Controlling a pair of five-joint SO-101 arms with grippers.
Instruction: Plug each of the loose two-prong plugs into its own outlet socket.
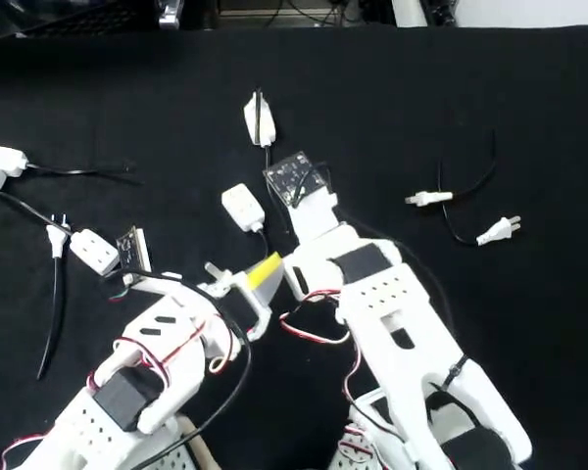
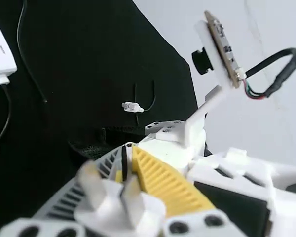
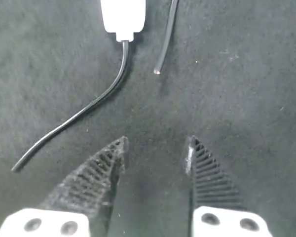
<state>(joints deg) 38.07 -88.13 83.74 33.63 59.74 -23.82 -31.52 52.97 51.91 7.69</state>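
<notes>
Left wrist view: left gripper (image 2: 123,154) clamps white plastic plug (image 2: 121,207) against ribbed yellow pad (image 2: 163,182). Right gripper (image 3: 158,143) part open over black felt (image 3: 237,74).

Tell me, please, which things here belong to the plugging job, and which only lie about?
Job: plug held in left gripper; three loose plugs; four sockets.
Lying about: black cloth; clutter behind the table.

High view overhead; wrist views close
</notes>
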